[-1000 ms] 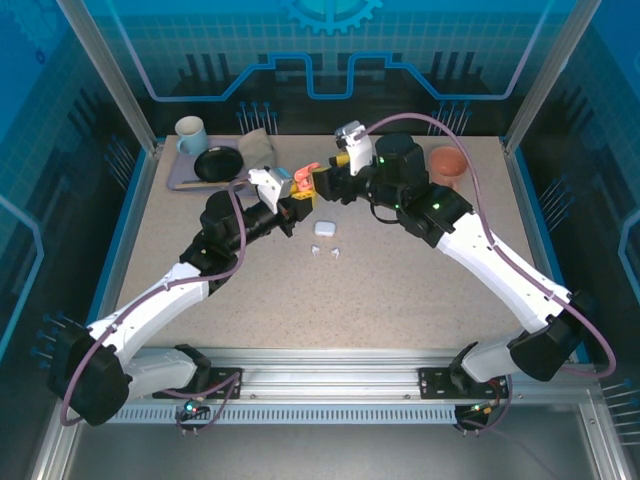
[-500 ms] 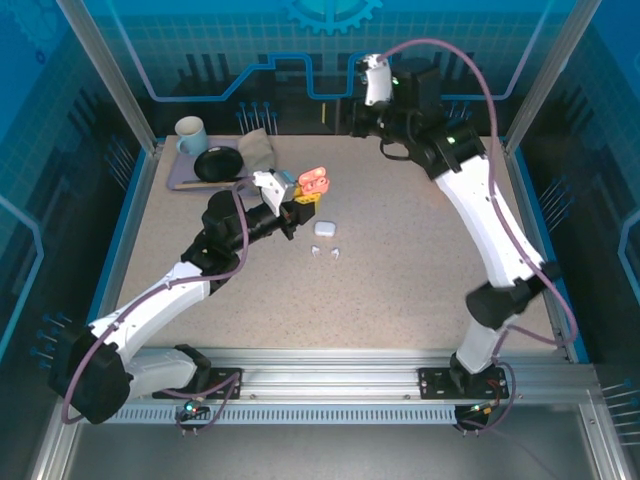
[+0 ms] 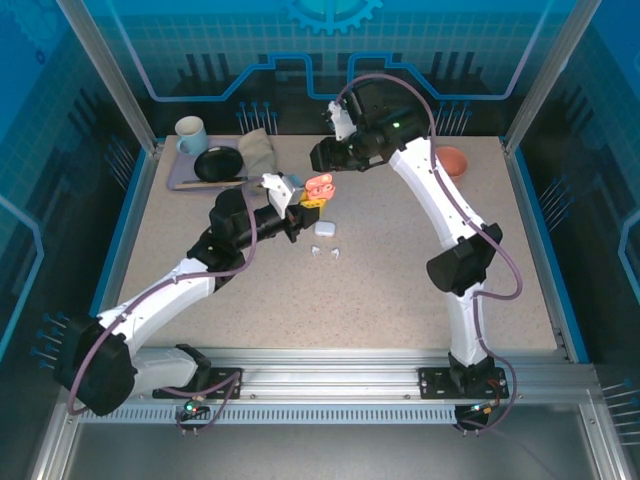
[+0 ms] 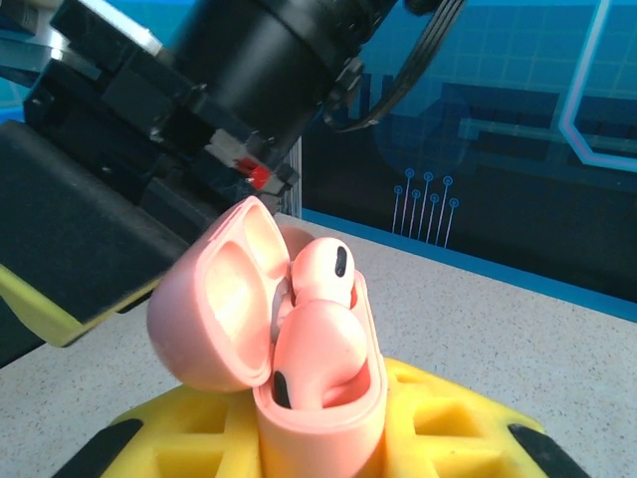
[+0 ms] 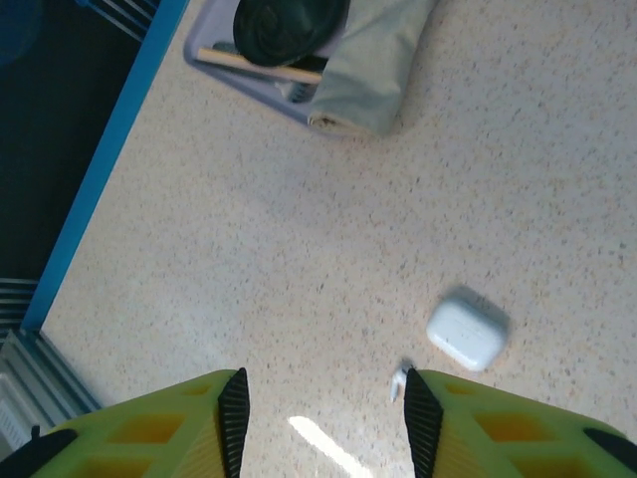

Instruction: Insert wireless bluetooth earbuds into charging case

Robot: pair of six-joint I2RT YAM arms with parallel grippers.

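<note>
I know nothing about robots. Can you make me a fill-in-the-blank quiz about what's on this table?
The left fingers grip a pink case whose lid stands ___. The two earbuds inside it are ___ in colour. The white case on the table has its lid ___. The right fingers hold ___.
Missing words: open; pink; shut; nothing.

Spread hand (image 5: 323, 398) above white case (image 5: 466, 329)
</note>
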